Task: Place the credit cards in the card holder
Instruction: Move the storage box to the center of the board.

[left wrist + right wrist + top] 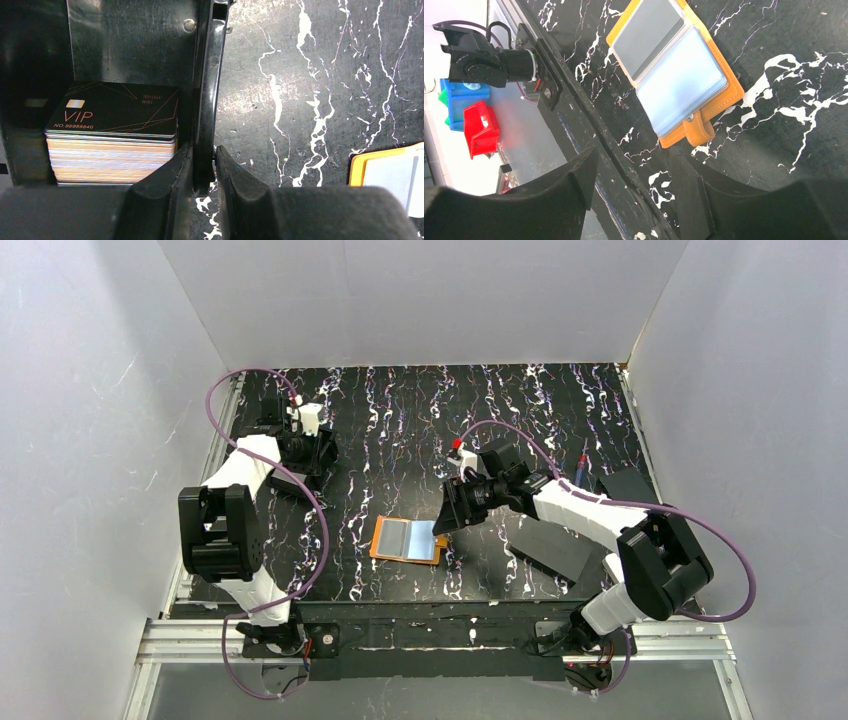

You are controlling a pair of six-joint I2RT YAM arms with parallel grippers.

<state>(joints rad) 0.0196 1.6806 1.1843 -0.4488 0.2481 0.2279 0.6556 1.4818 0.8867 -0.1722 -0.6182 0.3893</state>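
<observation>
The card holder (408, 538) lies open on the black marbled table, orange with pale grey-blue sleeves (679, 75) and a snap tab (699, 131). Its orange corner (356, 170) shows at the right of the left wrist view. A stack of credit cards (115, 125), a black VIP card on top, sits in a black box at the back left. My left gripper (204, 150) (300, 455) is shut on that box's upright side wall (207, 75), with the cards just to its left. My right gripper (633, 155) (450, 520) hangs open and empty just right of the holder.
Flat black rectangles (555, 545) (625, 485) lie under the right arm, and a thin pen-like stick (582, 462) stands behind them. White walls close in three sides. Past the table's near edge are a red bin (481, 127) and a blue bin (454, 100).
</observation>
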